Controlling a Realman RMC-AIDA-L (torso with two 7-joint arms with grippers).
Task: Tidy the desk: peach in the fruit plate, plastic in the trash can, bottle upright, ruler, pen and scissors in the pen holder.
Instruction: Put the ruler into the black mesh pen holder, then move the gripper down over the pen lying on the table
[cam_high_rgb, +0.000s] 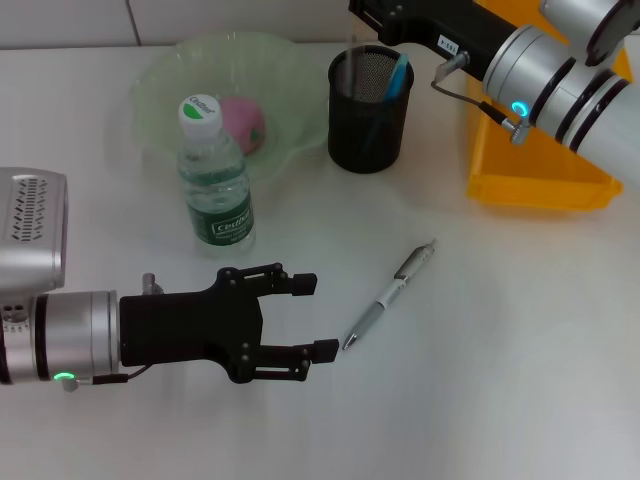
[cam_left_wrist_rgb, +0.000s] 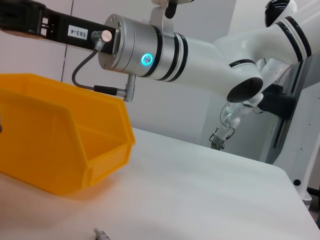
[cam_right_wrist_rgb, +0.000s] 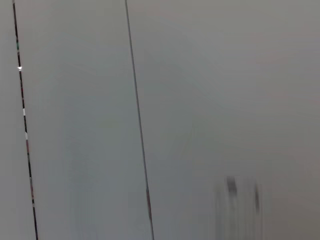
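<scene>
A silver pen (cam_high_rgb: 390, 295) lies slanted on the white table, its tip also in the left wrist view (cam_left_wrist_rgb: 101, 234). My left gripper (cam_high_rgb: 316, 317) hovers just left of it, open and empty. The bottle (cam_high_rgb: 215, 185) stands upright with a green label. Behind it a pink peach (cam_high_rgb: 245, 122) rests in the pale green fruit plate (cam_high_rgb: 165, 85). The black mesh pen holder (cam_high_rgb: 370, 100) holds a blue item (cam_high_rgb: 399, 76). My right gripper (cam_high_rgb: 400, 25) is at the far edge behind the holder. Plastic is out of view; I cannot pick out the scissors or the ruler.
An orange bin (cam_high_rgb: 535, 175) sits at the back right under my right arm (cam_high_rgb: 560, 70), and shows in the left wrist view (cam_left_wrist_rgb: 60, 145). The right wrist view shows only a grey wall.
</scene>
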